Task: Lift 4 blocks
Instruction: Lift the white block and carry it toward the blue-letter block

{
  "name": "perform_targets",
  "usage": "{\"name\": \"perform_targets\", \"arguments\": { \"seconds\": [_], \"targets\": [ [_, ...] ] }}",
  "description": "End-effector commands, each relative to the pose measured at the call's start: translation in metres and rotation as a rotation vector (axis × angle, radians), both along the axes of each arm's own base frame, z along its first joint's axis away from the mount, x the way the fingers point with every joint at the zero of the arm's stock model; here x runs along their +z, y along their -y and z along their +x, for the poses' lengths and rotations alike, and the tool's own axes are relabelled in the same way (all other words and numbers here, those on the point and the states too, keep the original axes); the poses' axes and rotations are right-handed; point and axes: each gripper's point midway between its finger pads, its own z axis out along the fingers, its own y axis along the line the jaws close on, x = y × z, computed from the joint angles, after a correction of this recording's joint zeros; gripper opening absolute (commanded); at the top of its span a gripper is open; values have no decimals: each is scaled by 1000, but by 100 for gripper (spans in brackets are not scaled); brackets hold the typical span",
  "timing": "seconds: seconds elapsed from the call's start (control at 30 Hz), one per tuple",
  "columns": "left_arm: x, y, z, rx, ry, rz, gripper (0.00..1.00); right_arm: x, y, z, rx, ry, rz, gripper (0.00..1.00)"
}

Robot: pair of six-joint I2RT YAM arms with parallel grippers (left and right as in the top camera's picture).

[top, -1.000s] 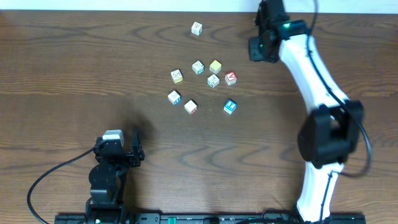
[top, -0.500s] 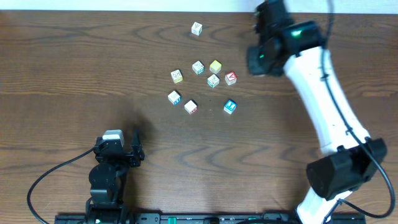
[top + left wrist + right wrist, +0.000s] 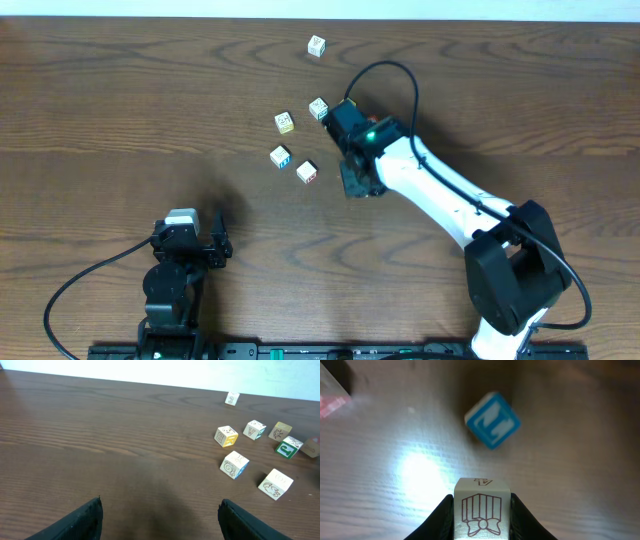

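At the block cluster (image 3: 307, 172) mid-table (image 3: 120, 120) | right gripper (image 3: 482, 512) clamped on a cream cube (image 3: 482, 500) with a red bow drawing | blue-faced cube (image 3: 492, 420) lies just beyond its fingertips | right arm (image 3: 440, 190) nearer; left gripper (image 3: 160, 515) spread wide, parked well apart | arm hides part of cluster overhead; held cube's clearance unclear

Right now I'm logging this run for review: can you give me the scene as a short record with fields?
right gripper: shut on cream block with a red drawing
beyond its fingertips: blue-faced block on the table
left gripper: open, empty
loose blocks: five visible overhead, left of the right arm
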Motion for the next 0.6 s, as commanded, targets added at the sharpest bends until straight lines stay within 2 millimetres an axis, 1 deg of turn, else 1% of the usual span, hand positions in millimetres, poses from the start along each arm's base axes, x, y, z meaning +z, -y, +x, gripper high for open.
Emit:
{"name": "perform_targets", "arguments": {
  "seconds": [0.0, 0.1, 0.17, 0.3, 0.4, 0.57],
  "targets": [
    [-18, -2, -4, 7, -57, 16, 74, 11, 6, -8, -55, 51, -12, 1],
    [-18, -2, -4, 7, -57, 16, 75, 10, 17, -13, -118, 82, -35, 1],
    [-18, -2, -4, 7, -56, 16, 75, 6, 18, -13, -126, 110, -20, 1],
    [-18, -2, -4, 7, -56, 16, 74, -4, 11, -3, -130, 178, 40, 1],
    [-18, -2, -4, 7, -56, 16, 74, -11, 1, 5, -135, 217, 100, 3],
    [-18, -2, -4, 7, -57, 16, 74, -16, -4, -1, -155, 194, 132, 2]
  ]
}}
